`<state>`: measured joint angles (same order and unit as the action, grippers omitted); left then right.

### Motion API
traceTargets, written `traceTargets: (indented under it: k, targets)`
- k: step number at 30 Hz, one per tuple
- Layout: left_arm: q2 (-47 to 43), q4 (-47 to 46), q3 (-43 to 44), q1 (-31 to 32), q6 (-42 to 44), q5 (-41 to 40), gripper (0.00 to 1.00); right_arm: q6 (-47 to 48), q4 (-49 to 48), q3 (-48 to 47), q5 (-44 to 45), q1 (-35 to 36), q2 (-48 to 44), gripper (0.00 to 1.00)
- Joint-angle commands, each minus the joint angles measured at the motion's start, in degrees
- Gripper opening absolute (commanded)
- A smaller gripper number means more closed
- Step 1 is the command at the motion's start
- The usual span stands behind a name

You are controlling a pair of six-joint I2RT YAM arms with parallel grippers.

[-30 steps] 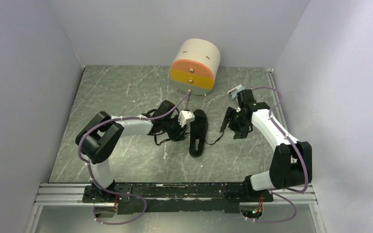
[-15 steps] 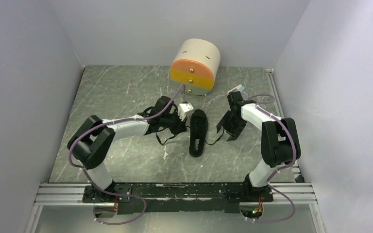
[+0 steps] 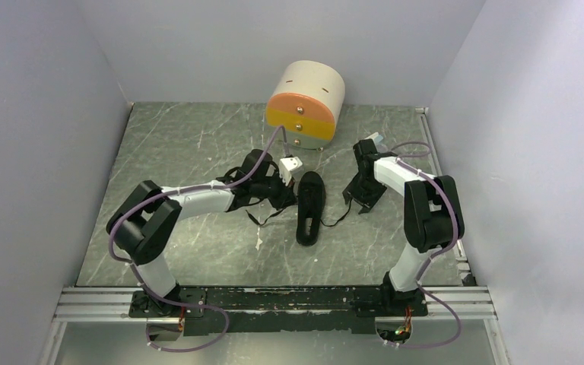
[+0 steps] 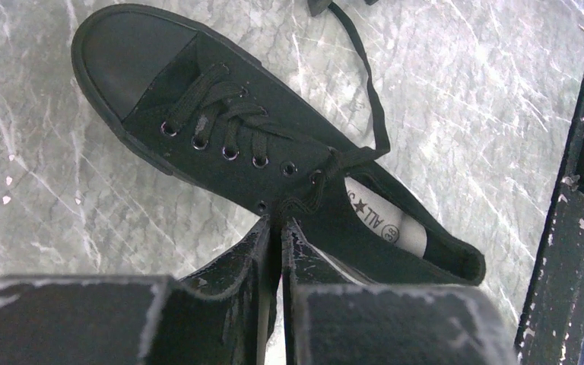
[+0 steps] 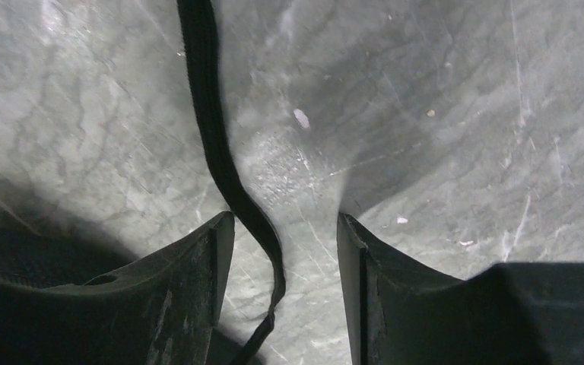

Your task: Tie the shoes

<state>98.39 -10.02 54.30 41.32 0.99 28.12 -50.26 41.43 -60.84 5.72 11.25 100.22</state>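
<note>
The black low-cut shoe (image 3: 310,207) lies on the marbled table, toe toward the back; the left wrist view shows it (image 4: 220,122) with its laces threaded through the eyelets. My left gripper (image 3: 283,199) is at the shoe's left side, and its jaws (image 4: 275,226) are shut on the left lace where it leaves the top eyelets. The right lace (image 4: 372,91) trails off to the right across the table. My right gripper (image 3: 355,196) is open, low over the table, with the end of that lace (image 5: 214,137) lying between its fingers (image 5: 217,251).
A round drawer box (image 3: 304,103) with orange and yellow fronts stands at the back, just behind the shoe. Grey walls close in the table on three sides. The black metal rail (image 3: 274,300) runs along the near edge.
My left gripper has shifted a little toward the back beside the shoe. My right arm's elbow has swung inward, and its gripper has stayed near the lace end.
</note>
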Motion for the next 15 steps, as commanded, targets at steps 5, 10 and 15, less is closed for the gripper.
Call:
traceTargets:
  k: [5, 10, 15]
  targets:
    - [3.1, 0.2, 2.9, 0.3, 0.4, 1.6, 0.13, 3.1, -3.9, -2.0, 2.5, 0.4, 3.6, 0.56]
    - [2.0, -0.2, 2.7, 0.3, 1.6, 1.5, 0.1, 4.5, -4.5, -2.4, 3.3, 0.5, 6.6, 0.53]
    - [-0.1, -2.4, 1.5, 0.3, -0.6, 4.3, 0.08, 6.1, -7.7, 1.1, 2.7, 0.7, 4.0, 0.39]
